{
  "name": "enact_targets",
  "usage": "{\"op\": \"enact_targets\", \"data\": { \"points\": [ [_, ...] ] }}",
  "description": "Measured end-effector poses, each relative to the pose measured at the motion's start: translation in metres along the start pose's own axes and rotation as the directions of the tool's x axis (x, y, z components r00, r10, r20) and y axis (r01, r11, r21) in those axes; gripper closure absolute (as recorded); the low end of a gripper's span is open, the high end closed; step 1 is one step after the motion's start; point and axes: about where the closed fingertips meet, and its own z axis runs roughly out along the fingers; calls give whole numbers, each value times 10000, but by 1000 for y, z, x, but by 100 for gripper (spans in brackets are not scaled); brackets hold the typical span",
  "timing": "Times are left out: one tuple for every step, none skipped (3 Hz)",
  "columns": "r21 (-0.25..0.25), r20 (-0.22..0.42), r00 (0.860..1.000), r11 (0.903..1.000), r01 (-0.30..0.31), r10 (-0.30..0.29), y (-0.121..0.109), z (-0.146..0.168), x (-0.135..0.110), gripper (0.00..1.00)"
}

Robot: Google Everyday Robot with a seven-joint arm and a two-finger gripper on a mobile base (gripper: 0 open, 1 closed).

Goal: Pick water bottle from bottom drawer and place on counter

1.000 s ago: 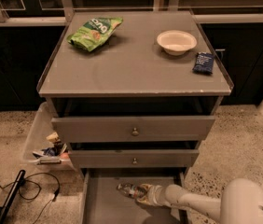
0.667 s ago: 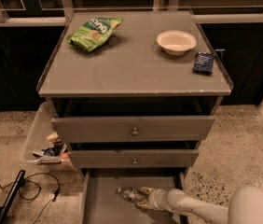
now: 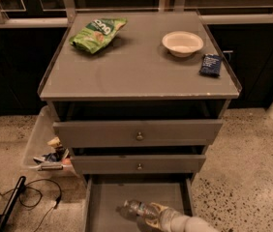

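Note:
The bottom drawer (image 3: 106, 197) is pulled open at the foot of the cabinet. The water bottle (image 3: 135, 209), clear with a pale cap end, lies tilted near the drawer's front middle. My gripper (image 3: 155, 213) reaches in from the lower right and its yellowish fingers are shut around the bottle's right half. The pale arm runs off the bottom edge. The counter (image 3: 136, 71) is the grey top of the cabinet, well above the gripper.
On the counter lie a green chip bag (image 3: 98, 33), a white bowl (image 3: 182, 43) and a dark blue packet (image 3: 210, 64). Two upper drawers with knobs (image 3: 139, 136) stick out slightly. A clear bin (image 3: 43, 149) with clutter and a black cable (image 3: 10, 197) sit at the left.
The gripper and the bottle have shifted together toward the drawer's front, lower in the picture. The arm now shows less at the lower right.

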Motion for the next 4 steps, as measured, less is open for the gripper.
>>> {"op": "enact_targets", "data": {
  "points": [
    [474, -102, 9992, 9982, 381, -376, 0, -48, -30, 100],
    [696, -613, 9970, 9962, 524, -482, -10, -84, -62, 100],
    [566, -998, 9945, 9976, 387, -329, -12, -115, -106, 100],
    [949, -883, 9941, 9929, 719, -636, -46, -151, -148, 100]
  ]
}}
